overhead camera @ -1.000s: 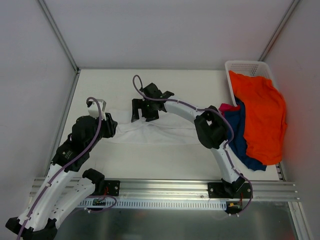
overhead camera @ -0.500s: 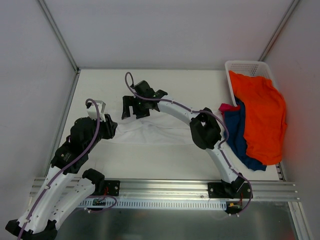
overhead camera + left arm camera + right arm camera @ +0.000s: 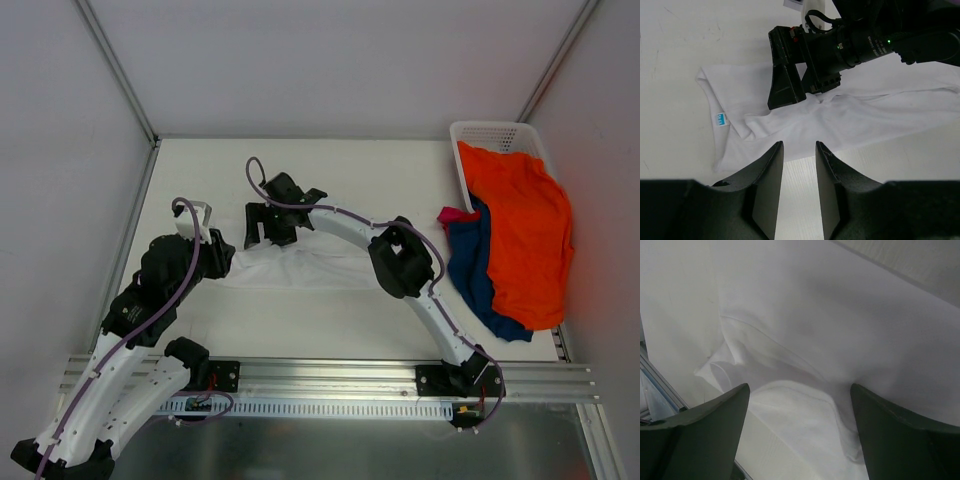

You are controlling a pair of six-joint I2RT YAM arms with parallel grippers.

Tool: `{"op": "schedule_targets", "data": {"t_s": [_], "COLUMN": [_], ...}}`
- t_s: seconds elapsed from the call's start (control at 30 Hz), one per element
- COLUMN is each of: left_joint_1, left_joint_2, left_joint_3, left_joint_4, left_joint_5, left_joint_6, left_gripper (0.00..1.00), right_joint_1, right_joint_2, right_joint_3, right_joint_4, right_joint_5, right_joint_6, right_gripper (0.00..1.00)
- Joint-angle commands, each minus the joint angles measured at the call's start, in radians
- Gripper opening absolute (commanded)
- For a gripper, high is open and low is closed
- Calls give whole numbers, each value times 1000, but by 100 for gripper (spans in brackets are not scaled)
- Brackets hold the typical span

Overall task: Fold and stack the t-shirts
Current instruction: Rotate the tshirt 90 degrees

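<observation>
The white t-shirt (image 3: 320, 268) is laid on the table (image 3: 400, 180) left of centre, drawn into a long rumpled band. Its long axis runs left to right, and one end lies at the left gripper (image 3: 215, 250). A small blue label (image 3: 721, 119) is seen in the left wrist view, though which way the collar points cannot be told.

The right gripper (image 3: 268, 225) is held over the band's far edge with its fingers spread wide and loose cloth between them. The left gripper's fingers are set narrowly apart, with bare table seen in the gap.

The first fold is judged to be in hand (nothing is stacked yet). A firm pinch on the far edge is probably called for next, then a carry across the long axis.

The orange t-shirt (image 3: 520, 220), navy t-shirt (image 3: 475, 265) and magenta t-shirt (image 3: 455, 214) are heaped by the basket (image 3: 490, 132).
</observation>
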Motion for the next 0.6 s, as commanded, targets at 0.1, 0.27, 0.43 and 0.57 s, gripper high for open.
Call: {"op": "schedule_targets", "data": {"t_s": [0.1,0.27,0.43,0.57], "left_joint_1": [-5,-4,9,18], "left_joint_2": [26,37,49,58], "left_joint_3": [6,9,12,14], "left_joint_4": [5,2,1,1], "left_joint_5": [29,30,41,55], "left_joint_6": [12,14,15,15], "left_gripper": [31,31,31,30], "right_joint_1": [12,12,16,22], "right_joint_2": [-2,-13,-59,-108], "right_joint_3": [20,-5,-78,-140], "right_joint_4": [22,11,27,30], "right_joint_5": [-7,2,10,21], "right_joint_6": [17,17,14,6], "right_gripper": [18,1,1,1]}}
